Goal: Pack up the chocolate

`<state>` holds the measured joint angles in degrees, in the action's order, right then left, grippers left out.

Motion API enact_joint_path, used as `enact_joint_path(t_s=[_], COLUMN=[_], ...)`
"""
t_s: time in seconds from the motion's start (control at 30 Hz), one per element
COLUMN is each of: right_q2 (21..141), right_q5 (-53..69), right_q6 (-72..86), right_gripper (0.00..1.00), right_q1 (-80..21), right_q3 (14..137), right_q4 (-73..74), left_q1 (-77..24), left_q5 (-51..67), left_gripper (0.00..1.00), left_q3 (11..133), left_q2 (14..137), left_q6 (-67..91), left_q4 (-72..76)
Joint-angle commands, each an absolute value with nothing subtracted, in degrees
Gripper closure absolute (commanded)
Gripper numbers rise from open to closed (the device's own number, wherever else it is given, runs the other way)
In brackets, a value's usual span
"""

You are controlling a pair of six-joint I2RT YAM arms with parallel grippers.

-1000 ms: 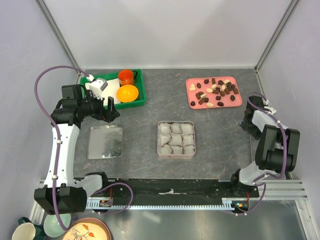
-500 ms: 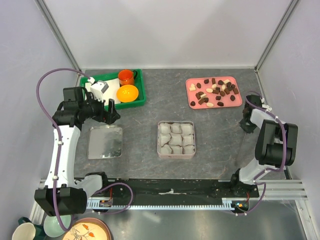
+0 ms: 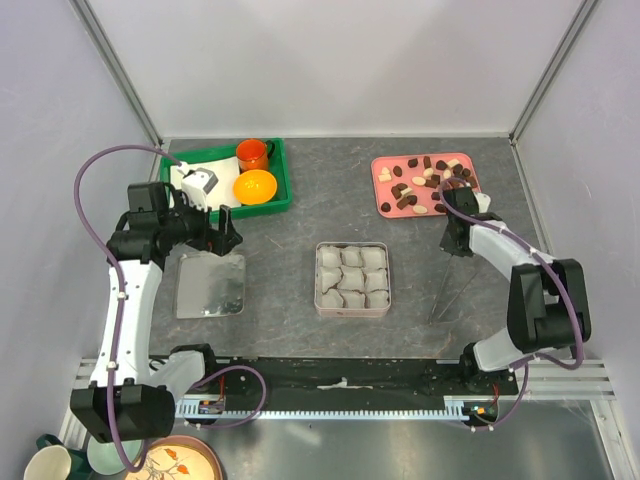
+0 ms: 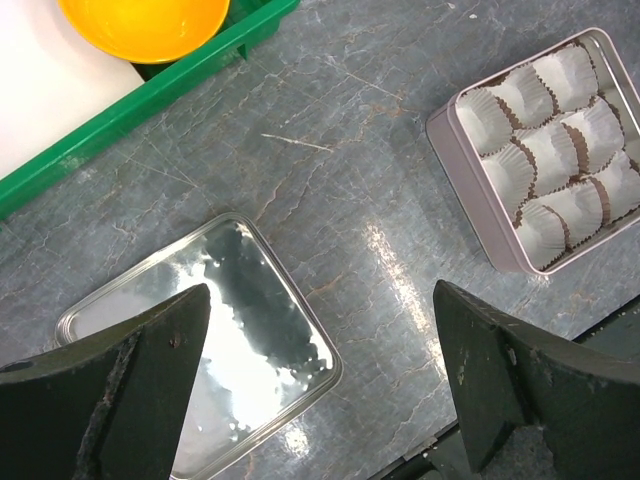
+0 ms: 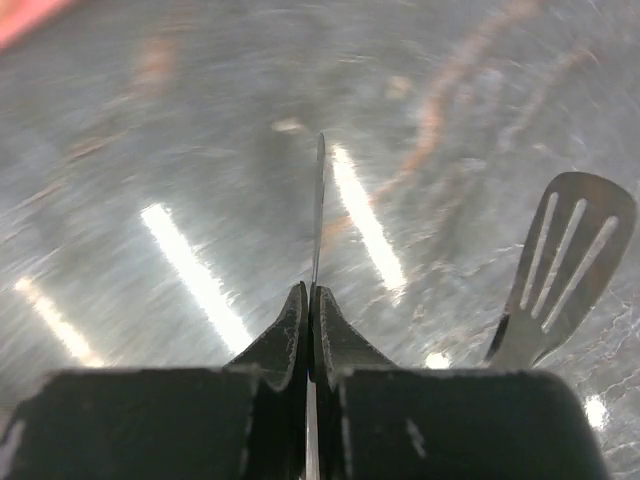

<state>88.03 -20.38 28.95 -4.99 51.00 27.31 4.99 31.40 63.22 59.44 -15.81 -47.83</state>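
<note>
Grey tabletop point(image 3: 290, 260): left hand point(image 3: 222, 231) spread by the lid point(image 3: 210, 285), right hand point(image 5: 310, 300) clamped on metal utensil point(image 5: 565, 250).

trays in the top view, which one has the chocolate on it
The pink tray at the far right: the chocolate is scattered over it. The green tray at the far left holds an orange bowl and a mug, no chocolate.

There's one pink tray point(image 3: 380, 166), roughly twenty chocolates point(image 3: 427, 160), one square tin point(image 3: 352, 311), nine paper cups point(image 3: 352, 278), one lid point(image 3: 210, 285), one green tray point(image 3: 283, 176), one mug point(image 3: 252, 154), one bowl point(image 3: 255, 186), one slotted utensil point(image 5: 562, 255).
</note>
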Motion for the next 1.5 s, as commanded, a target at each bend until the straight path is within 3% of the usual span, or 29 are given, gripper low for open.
enact_joint_path(t_s=[0.0,0.27,0.4,0.5,0.97,1.47], right_q2=[82.45,85.33,87.10,88.42,96.67,104.50], right_q5=[-18.28,-17.47,-16.53,-11.88,-6.42,-2.64], right_q6=[22.86,11.44,3.70,-1.56,-12.48,-14.50], right_gripper=[1.00,1.00,1.00,1.00,1.00,1.00], right_q1=[-11.32,-30.38,-43.12,-46.92,-56.86,-57.30], right_q3=[56.51,70.82,72.60,72.69,76.02,75.41], right_q4=[29.26,35.50,33.76,30.86,28.13,25.49], left_q1=[5.01,5.01,5.01,5.01,5.01,4.92], left_q5=[30.32,30.50,30.23,30.32,32.52,34.63], left_gripper=[0.01,0.01,0.01,0.01,0.01,0.01], left_q3=[61.97,61.52,61.17,60.82,62.05,63.63], left_q2=[57.31,57.48,57.39,57.22,56.25,55.02], left_q6=[-16.79,-15.91,-15.82,-16.08,-15.91,-17.05], left_q4=[-46.14,-46.14,-46.14,-46.14,-47.11,-49.66])
